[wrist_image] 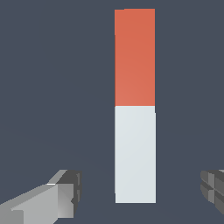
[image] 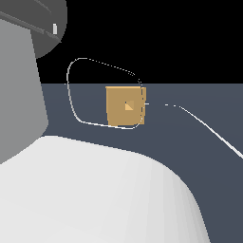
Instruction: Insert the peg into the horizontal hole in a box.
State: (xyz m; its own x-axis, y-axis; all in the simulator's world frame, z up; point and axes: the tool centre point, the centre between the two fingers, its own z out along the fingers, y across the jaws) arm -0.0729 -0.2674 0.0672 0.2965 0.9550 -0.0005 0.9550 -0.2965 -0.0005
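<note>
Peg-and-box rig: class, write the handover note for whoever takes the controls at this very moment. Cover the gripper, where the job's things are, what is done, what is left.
Gripper: open, fingers either side of the peg, not touching it, holding nothing.
Peg: lying flat on the grey floor, white end nearer the gripper, red-orange end away; seen only in the wrist view.
Box: on the floor in the exterior view, its hole empty.
Done: gripper lined up over the peg.
Left: grasp the peg, lift, align, insert.
</note>
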